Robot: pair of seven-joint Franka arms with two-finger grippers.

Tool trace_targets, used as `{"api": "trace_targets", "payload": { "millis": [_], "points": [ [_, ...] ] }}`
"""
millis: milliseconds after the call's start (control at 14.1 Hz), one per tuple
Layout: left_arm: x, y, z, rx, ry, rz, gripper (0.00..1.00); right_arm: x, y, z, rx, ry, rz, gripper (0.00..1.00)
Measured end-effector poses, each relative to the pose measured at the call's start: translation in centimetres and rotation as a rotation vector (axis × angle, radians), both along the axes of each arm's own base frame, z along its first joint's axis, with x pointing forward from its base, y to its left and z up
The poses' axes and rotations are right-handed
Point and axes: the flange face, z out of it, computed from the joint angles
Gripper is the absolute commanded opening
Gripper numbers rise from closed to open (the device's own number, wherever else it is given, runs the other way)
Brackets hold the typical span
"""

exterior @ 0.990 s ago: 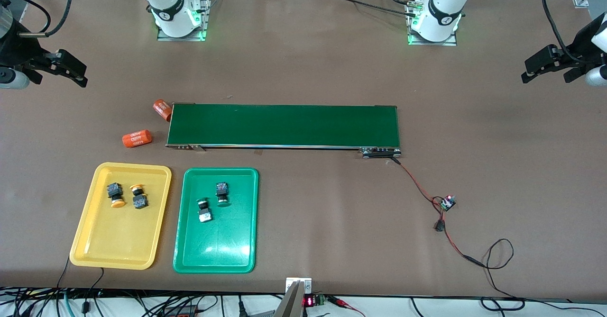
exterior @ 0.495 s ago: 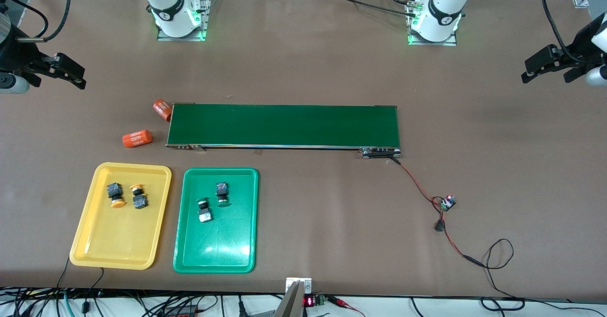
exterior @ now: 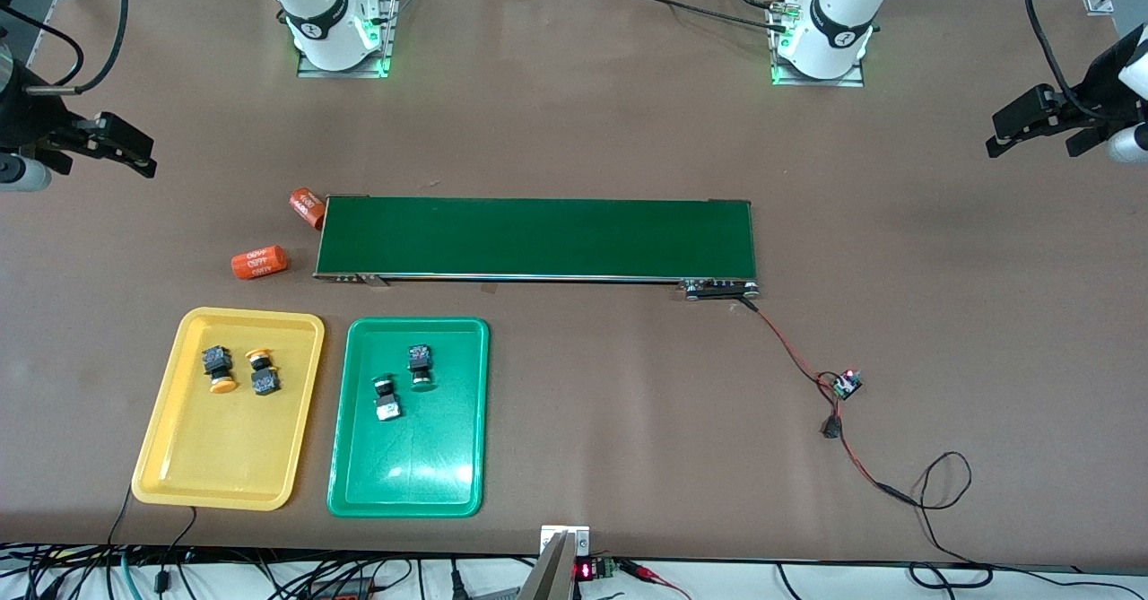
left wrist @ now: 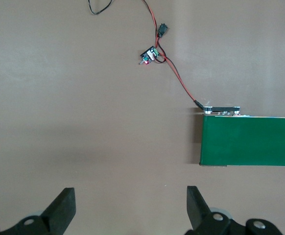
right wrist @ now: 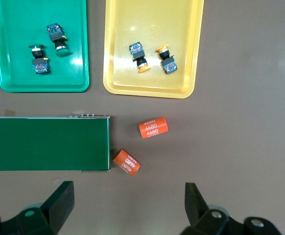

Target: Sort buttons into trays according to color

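While lying sideways, buttons [exterior: 220, 369] in trays [exterior: 179, 456]

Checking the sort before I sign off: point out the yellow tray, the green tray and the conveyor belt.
yellow tray [exterior: 224, 456]: front view, bare floor of the tray.
green tray [exterior: 408, 465]: front view, bare floor of the tray.
conveyor belt [exterior: 538, 238]: front view, middle of the belt surface.

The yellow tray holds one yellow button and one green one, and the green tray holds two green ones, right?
Not quite. The yellow tray holds two yellow buttons, no green one, as the front view and right wrist view show. The green tray does hold two green buttons.
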Motion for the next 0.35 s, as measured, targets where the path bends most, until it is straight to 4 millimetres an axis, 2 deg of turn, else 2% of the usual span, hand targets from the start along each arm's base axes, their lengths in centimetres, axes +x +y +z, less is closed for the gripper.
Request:
{"api": "trace_targets", "payload": {
  "millis": [353],
  "points": [
    [0.00,0.03,0.00,0.000,0.000,0.001,1.00,0.21,1.08,0.42,0.001,-0.009,0.019,1.00]
  ]
}}
